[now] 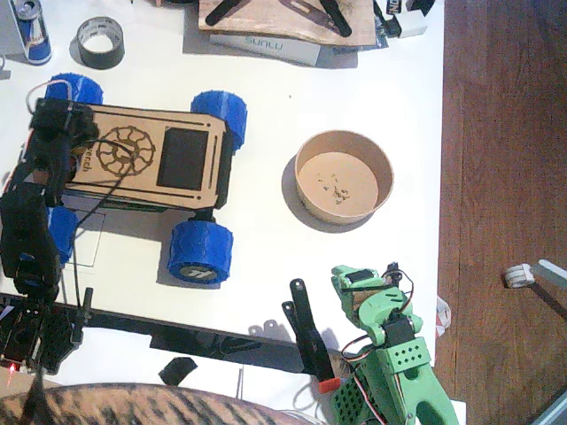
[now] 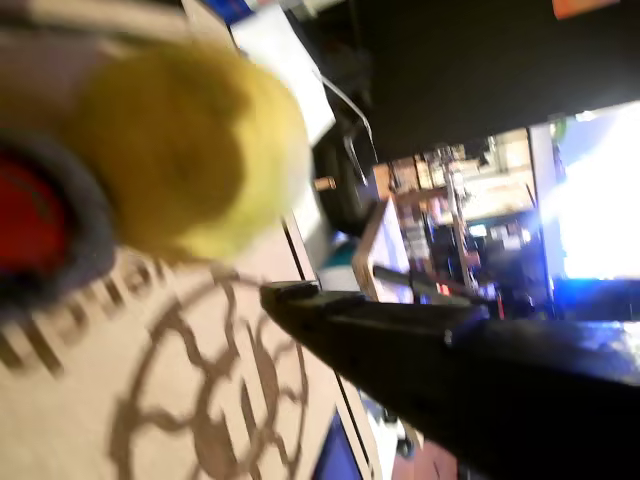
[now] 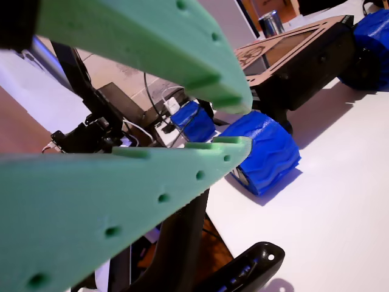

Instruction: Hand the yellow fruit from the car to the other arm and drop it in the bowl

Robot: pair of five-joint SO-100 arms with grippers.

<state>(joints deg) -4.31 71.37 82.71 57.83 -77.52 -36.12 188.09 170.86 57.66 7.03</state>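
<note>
The car (image 1: 151,159), a plywood deck on blue wheels, stands at the left of the table. My black left gripper (image 1: 60,124) hangs over its left end and hides the yellow fruit in the fixed view. A wrist view shows the yellow fruit (image 2: 190,150) lying on the deck by the gear emblem (image 2: 210,400). One black finger (image 2: 400,340) lies just beside the fruit, with a strip of deck between them. The tan bowl (image 1: 344,146) sits right of the car. The green right gripper (image 1: 350,276) (image 3: 243,126) waits near the front edge, slightly open, holding nothing.
A black tape roll (image 1: 99,42) and a can (image 1: 34,31) stand at the back left, with a box (image 1: 266,46) behind the car. Black clamps (image 1: 310,336) sit at the front edge. The table ends just right of the bowl, above a wooden floor (image 1: 505,133).
</note>
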